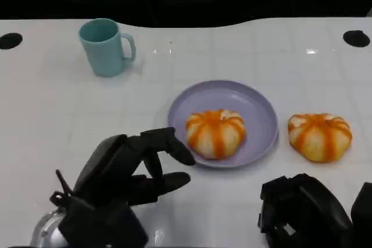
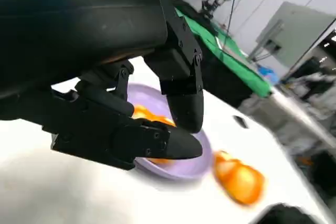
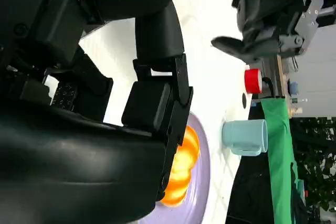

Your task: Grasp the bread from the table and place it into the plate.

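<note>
Already one bread (image 1: 215, 133) lies in the lilac plate (image 1: 261, 108); a second bread (image 1: 319, 136) rests on the worktop (image 1: 58, 120) just beside the rim, on the right hand's (image 1: 305, 213) side. Left hand (image 1: 125, 169), fingers apart and empty, hovers near the plate. Right hand's grip cannot be told.

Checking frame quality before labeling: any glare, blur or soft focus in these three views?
Head view: sharp; small ceiling-light glints on the glossy table, soft shadow beside the cup. Left wrist view: the bread on the table and the background are blurred, while the left hand is fairly crisp. Right wrist view: right hand dark, close; table bright and washed out.
</note>
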Available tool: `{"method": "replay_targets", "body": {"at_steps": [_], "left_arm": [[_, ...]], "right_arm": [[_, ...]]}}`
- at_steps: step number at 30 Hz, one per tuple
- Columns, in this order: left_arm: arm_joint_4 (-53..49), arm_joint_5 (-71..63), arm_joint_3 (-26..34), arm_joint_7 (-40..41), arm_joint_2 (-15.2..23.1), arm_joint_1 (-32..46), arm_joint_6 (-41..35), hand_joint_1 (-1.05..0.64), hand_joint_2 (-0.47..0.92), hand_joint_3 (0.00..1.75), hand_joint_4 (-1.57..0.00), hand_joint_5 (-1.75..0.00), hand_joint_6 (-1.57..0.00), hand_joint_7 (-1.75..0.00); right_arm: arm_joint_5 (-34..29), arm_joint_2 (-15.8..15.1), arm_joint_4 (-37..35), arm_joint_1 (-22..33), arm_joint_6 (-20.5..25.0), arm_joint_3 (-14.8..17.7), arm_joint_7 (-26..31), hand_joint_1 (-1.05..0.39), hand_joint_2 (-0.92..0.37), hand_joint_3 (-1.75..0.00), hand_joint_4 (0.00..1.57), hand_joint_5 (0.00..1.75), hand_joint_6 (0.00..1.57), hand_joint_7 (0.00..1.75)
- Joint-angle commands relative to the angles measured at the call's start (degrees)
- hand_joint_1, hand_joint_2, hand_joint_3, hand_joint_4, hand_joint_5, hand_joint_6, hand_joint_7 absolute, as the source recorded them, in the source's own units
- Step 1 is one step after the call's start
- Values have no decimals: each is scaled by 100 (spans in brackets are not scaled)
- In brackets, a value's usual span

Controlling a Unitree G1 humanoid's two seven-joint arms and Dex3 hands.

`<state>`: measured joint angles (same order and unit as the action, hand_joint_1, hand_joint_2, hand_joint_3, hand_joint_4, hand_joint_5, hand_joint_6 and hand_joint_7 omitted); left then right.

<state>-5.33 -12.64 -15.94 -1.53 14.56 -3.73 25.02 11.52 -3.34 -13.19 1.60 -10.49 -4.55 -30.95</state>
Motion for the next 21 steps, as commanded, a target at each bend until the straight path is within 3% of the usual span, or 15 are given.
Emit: {"method": "replay_targets", "body": {"at_steps": [1,9,21], "left_arm": [[-362,703,173,-402,-171,201,481,-63,92,39,-75,-167,-70,-131],[-914,1845,299,-1447,-534,442,886,-68,92,41,-82,-175,-67,-161],[-1055,2806,610,-2379,-955,748,348,-78,92,32,-88,-175,-71,-173]], "right_arm": [[25,-82,62,13,16,20,-19,-105,-7,-136,152,135,157,103],[112,-60,181,77,146,36,-36,-105,-5,-136,154,134,157,104],[108,-110,158,112,75,68,-138,-105,-3,-139,154,134,157,102]]}}
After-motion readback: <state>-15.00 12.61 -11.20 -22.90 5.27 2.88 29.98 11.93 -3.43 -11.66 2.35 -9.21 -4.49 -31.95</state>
